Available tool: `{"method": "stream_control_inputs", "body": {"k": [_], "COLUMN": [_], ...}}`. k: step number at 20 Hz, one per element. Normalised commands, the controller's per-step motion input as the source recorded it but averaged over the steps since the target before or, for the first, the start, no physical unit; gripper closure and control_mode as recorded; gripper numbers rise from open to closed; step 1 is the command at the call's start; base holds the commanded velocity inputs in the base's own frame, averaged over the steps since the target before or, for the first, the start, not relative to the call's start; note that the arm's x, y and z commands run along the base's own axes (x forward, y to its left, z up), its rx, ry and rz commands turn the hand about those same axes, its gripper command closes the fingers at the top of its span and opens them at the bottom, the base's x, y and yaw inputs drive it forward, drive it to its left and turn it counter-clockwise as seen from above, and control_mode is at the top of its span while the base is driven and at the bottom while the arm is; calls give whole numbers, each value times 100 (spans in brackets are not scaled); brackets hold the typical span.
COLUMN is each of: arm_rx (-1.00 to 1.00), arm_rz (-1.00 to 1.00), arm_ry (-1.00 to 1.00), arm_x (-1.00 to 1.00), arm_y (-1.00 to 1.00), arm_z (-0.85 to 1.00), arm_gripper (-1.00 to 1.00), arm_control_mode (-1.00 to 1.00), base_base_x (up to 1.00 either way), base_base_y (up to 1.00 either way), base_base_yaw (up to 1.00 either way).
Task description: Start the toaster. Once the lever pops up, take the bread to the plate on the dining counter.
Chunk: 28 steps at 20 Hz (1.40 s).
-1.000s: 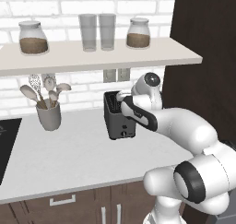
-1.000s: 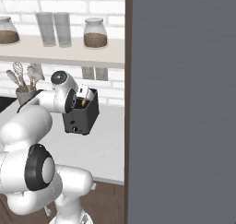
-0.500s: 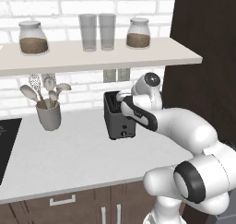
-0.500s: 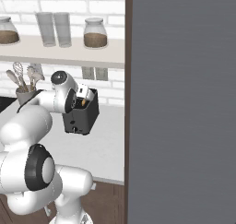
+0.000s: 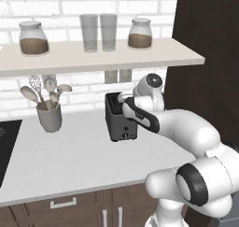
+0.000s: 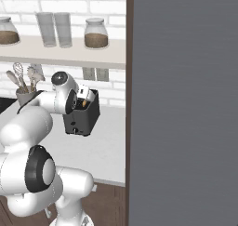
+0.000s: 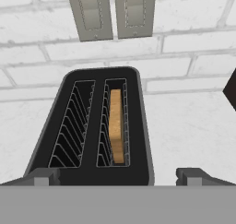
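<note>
While one toaster (image 7: 94, 126) slot holds bread (image 7: 116, 125), its neighbour lies empty.

two jars (image 5: 33, 38), two glasses (image 5: 88, 32) – perhaps four utensils (image 5: 44, 88)

Glossy white arm (image 5: 186, 128) of rounded, swollen links; dark grey rings mark the joints, with a round dark cap at the wrist; a black band with a thin white stripe sits behind the hand; small dark grey fingertips (image 7: 42, 176), squared.

Dark grey toaster (image 7: 92, 126); golden-tan bread (image 7: 116, 126); white brick wall (image 7: 193, 48); pale worktop (image 5: 70, 160).
</note>
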Motion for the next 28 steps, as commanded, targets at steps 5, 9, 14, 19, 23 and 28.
{"method": "stream_control_inputs", "body": {"k": [5, 9, 14, 19, 23, 28], "arm_rx": [0, 0, 0, 0, 0, 0], "arm_rz": [0, 0, 0, 0, 0, 0], "arm_ry": [0, 0, 0, 0, 0, 0], "arm_x": [0, 0, 0, 0, 0, 0], "arm_y": [0, 0, 0, 0, 0, 0], "arm_z": [0, 0, 0, 0, 0, 0], "arm_gripper": [-100, -100, -100, -100, -100, -100], "arm_control_mode": [-100, -100, -100, -100, -100, -100], "base_base_x": [0, 0, 0, 0, 0, 0], "base_base_y": [0, 0, 0, 0, 0, 0], "base_base_yaw": [0, 0, 0, 0, 0, 0]}}
